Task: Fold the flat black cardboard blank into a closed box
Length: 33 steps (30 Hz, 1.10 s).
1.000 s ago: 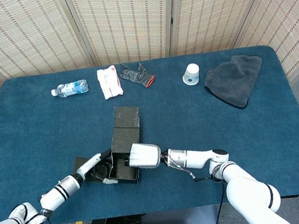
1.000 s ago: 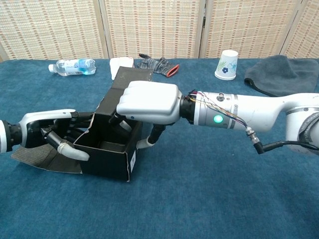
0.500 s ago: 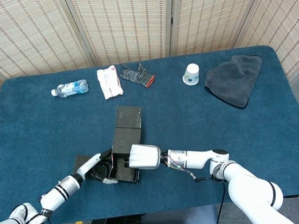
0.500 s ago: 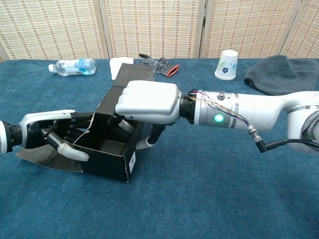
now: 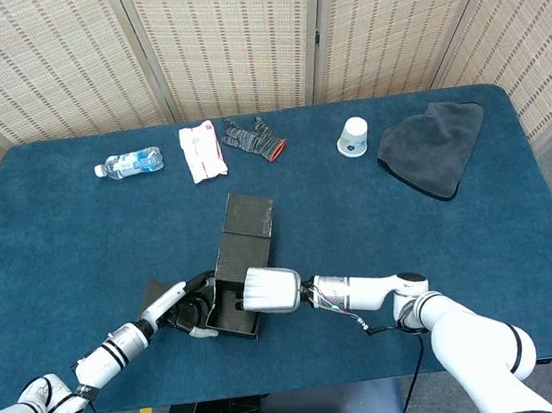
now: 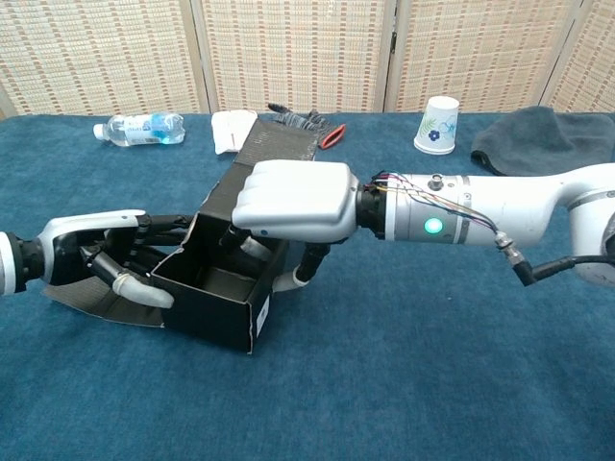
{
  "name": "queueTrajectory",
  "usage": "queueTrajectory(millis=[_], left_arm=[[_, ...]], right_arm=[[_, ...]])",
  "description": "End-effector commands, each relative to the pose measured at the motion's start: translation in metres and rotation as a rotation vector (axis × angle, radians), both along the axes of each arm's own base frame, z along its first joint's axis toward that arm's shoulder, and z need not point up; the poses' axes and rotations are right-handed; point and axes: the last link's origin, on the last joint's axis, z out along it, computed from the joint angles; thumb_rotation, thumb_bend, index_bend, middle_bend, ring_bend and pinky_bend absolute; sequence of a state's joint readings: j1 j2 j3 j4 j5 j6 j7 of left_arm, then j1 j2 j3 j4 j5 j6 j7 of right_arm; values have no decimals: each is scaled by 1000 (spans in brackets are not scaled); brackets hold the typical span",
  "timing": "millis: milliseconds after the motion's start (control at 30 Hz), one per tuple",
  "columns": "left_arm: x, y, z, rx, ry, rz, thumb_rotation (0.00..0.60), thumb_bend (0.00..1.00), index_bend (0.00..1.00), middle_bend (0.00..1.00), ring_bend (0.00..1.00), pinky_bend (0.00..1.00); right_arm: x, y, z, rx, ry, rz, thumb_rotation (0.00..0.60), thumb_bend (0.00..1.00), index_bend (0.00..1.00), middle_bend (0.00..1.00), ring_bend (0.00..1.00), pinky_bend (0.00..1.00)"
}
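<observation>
The black cardboard box (image 6: 216, 303) stands partly formed on the table, top open, walls upright. Its lid flap (image 5: 247, 217) extends rearward, tilted up. One side flap (image 6: 91, 305) lies flat at left.

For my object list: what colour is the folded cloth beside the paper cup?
Dark grey cloth, clearest in the head view.

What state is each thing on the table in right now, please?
black cardboard box: partly folded, top open, lid flap up.
left hand: holds the box's left side.
right hand: fingers reach down into the box.
water bottle: lying down.
paper cup: upright.
grey cloth: crumpled.
glove: lying flat.
</observation>
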<state>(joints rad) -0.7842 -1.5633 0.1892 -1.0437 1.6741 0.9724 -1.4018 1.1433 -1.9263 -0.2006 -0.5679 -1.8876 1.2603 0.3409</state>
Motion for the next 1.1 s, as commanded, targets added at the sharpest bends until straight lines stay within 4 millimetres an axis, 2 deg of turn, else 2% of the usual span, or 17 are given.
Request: queueTrajectory(millis=[33, 67, 167, 233, 467, 600, 767, 1100], left_arm=[[0, 0, -1, 5, -2, 2, 600, 1, 94, 194, 501, 595], [0, 0, -1, 6, -1, 2, 600, 1, 94, 194, 501, 595], [0, 0, -2, 9, -3, 9, 600, 1, 94, 194, 501, 596], [1, 0, -3, 11, -7, 16, 600, 1, 94, 194, 501, 595], [3, 2, -3, 14, -15, 30, 600, 1, 95, 194, 501, 596], [5, 3, -3, 15, -19, 39, 600, 1, 94, 194, 501, 595], [5, 3, -2, 19, -18, 42, 600, 1, 95, 194, 501, 595], [1, 1, 1, 22, -19, 50, 600, 1, 95, 194, 501, 595]], right_arm=[[-3, 0, 1, -20, 3, -9, 600, 444, 591, 571, 931, 1000], [-4, 0, 1, -24, 4, -11, 600, 402, 498, 513, 922, 1000], [-9, 4, 2, -15, -9, -37, 600, 328, 324, 405, 898, 1000], [-10, 6, 2, -16, -11, -40, 600, 310, 267, 370, 888, 1000], [-13, 11, 8, 1, -29, -62, 600, 308, 253, 368, 883, 1000], [-13, 13, 7, 10, -19, -65, 600, 324, 338, 433, 883, 1000], [-11, 15, 3, 20, 13, -66, 600, 394, 496, 515, 883, 1000], [-9, 19, -1, 55, 78, -66, 600, 509, 732, 694, 897, 1000]])
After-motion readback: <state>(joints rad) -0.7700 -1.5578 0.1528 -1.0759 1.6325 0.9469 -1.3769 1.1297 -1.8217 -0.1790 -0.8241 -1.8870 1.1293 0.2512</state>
